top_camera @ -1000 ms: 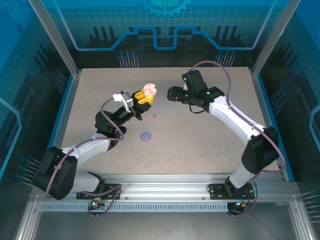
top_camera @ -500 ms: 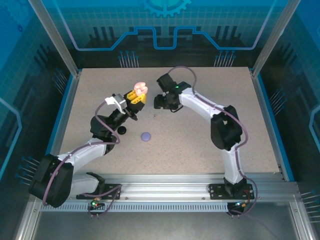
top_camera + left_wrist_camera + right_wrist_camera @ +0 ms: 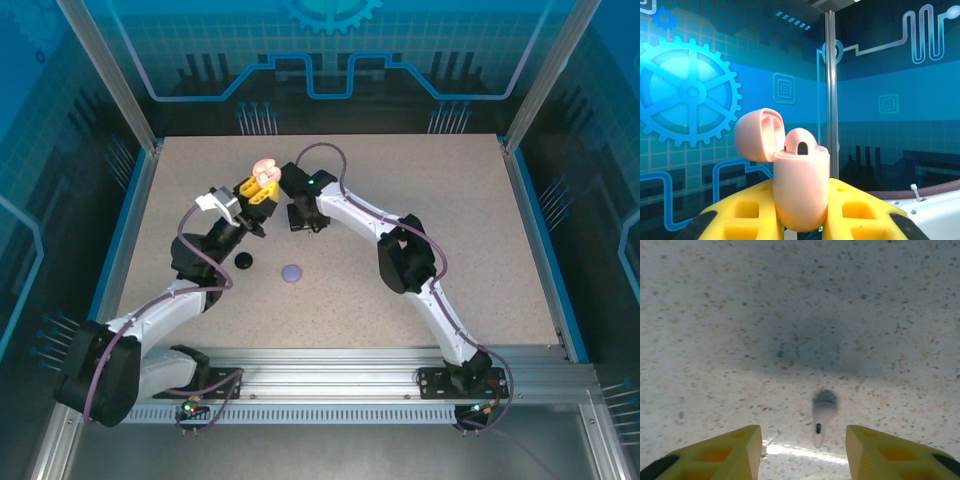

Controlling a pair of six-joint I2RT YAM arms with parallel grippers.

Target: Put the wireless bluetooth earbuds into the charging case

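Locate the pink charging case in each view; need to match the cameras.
Top external: pink charging case upper centre-left, lid open, clamped in the left gripper.
Left wrist: case bottom centre, upright, lid flipped left, between the yellow fingers.
Right wrist: aimed down at the table; a pale pink earbud lies in the open right gripper's gap.
Shared landmark: the left gripper's yellow fingers, top external and left wrist.

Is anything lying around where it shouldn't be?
Yes. A pale pink earbud lies loose on the table, between the open fingers of the right gripper. The pink case is off the table: the left gripper holds it up in the air, lid flipped open. Nothing looks broken or spilled.
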